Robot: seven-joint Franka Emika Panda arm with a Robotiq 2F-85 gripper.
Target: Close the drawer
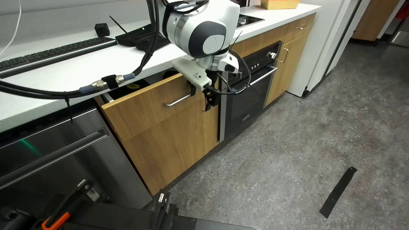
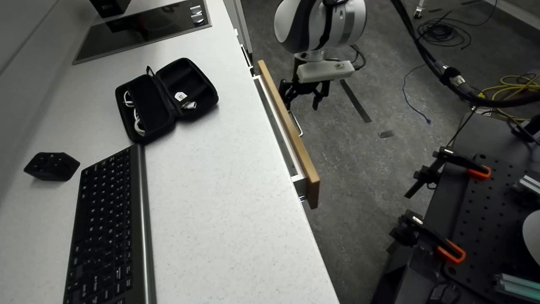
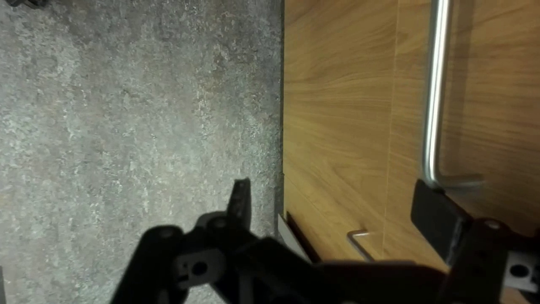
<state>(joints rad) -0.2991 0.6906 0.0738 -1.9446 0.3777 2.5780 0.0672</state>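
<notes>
- The drawer [image 1: 147, 108] stands partly out from under the counter [image 2: 236, 169], above a wood door [image 1: 172, 147]; its white inner wall [image 2: 300, 185] shows in an exterior view.
- Inside lies a black thing [image 1: 133, 86] with a yellow patch.
- The handle [image 3: 434, 97] is a slim silver bar on the drawer's front.
- The gripper [image 3: 331, 183] is in front of the drawer, released, its 2 fingers [image 3: 438, 221] wide apart; 1 is at the end of the handle, and I cannot tell whether they touch.
- In the wrist view the other finger is over the floor [image 3: 126, 126].
- The arm [image 1: 207, 35] holds the gripper from above.
- The drawer is between a steel front [image 1: 111, 163] and the oven [image 1: 249, 92].
- On the counter the case [image 2: 164, 101] lies open, white cables [image 2: 138, 122] in it, just beside the keyboard [image 2: 105, 228]; the block [image 2: 52, 166] is near the keyboard, the hob [image 2: 147, 29] well apart from it.
- A black strip [image 1: 338, 193] lies on the floor in both exterior views.
- Across the floor from the counter, 2 clamps [image 2: 479, 172] with orange ends sit at the edge of a black table [image 2: 481, 211].
</notes>
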